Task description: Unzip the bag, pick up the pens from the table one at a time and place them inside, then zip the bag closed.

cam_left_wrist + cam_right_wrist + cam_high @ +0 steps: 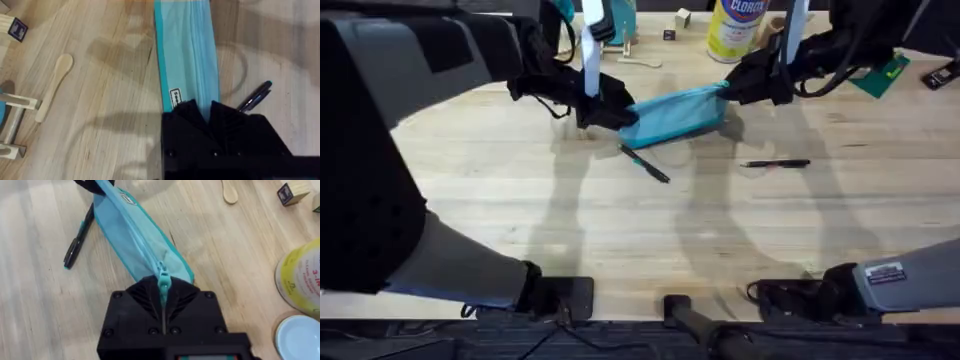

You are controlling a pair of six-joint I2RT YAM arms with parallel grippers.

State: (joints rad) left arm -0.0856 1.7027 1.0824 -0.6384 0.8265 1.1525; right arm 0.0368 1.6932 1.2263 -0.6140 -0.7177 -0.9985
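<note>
The elongated turquoise fabric pencil pouch (pixel 680 113) is stretched between the two arms at the middle of the light wooden plank worktop (pixel 620 220). Its left end is clamped by the left gripper (pixel 200 106), jaws closed on the fabric just past the small label. At the other end the teal zipper pull (pixel 163 282) is pinched flat in the fully closed jaws of the right gripper (pixel 163 296). The zip looks closed along its length, so unzipping is judged barely begun. For a clean run, the pull should be drawn straight along the teeth while the far end is anchored and the fabric kept taut. One dark stick pen (pixel 644 163) lies just beside the pouch, the other (pixel 776 163) apart, right.
</note>
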